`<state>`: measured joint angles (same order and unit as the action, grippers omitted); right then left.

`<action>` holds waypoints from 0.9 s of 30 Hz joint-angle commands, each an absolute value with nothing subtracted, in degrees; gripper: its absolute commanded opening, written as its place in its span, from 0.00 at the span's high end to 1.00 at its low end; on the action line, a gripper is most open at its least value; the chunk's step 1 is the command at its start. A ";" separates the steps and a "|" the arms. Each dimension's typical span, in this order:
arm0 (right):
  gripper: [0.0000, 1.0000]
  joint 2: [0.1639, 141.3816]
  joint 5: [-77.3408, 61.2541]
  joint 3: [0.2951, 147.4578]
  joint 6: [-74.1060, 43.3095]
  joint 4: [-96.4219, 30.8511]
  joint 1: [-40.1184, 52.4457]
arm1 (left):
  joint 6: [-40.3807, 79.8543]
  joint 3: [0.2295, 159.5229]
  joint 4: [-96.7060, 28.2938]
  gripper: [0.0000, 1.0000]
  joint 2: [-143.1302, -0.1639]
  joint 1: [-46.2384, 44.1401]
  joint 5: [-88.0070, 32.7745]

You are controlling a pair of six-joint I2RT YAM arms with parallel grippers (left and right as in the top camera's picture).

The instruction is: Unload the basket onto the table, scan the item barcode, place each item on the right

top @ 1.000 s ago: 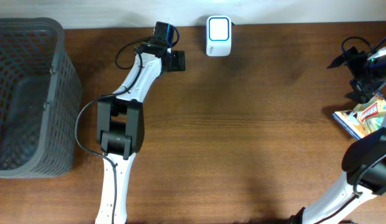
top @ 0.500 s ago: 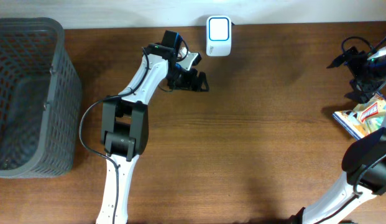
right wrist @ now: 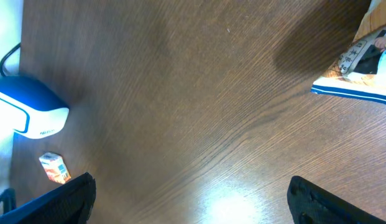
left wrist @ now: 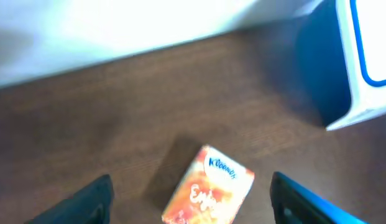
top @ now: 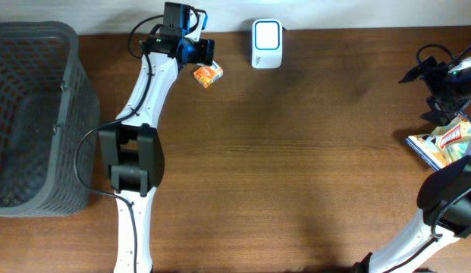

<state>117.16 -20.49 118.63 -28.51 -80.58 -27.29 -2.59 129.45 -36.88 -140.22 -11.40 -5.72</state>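
Observation:
The item, a small orange tissue packet (top: 208, 73), lies flat on the wooden table left of the white and blue scanner (top: 266, 43). My left gripper (top: 199, 54) hovers over it at the table's back edge. In the left wrist view the packet (left wrist: 208, 190) sits between the two dark fingers (left wrist: 87, 202), which stand wide apart and clear of it; the left gripper (left wrist: 189, 202) is open. The scanner (left wrist: 367, 62) fills that view's right side. My right gripper (top: 446, 85) is far to the right, and it shows open (right wrist: 193, 199) over bare wood.
A dark mesh basket (top: 38, 45) stands at the left edge. A colourful flat packet (top: 440, 144) lies at the far right under the right arm, and it also shows in the right wrist view (right wrist: 360, 68). The scanner's cable (right wrist: 9, 53) runs off the back.
The left arm swung right toward the scanner, then back left to the table's rear edge. The orange packet now lies in plain view on the table under it. The right arm has stayed still.

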 commanded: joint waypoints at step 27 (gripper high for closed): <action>0.01 115.66 -20.75 119.48 -28.82 -80.58 -27.38 | -2.72 131.57 -66.52 0.60 -146.52 -11.99 -37.43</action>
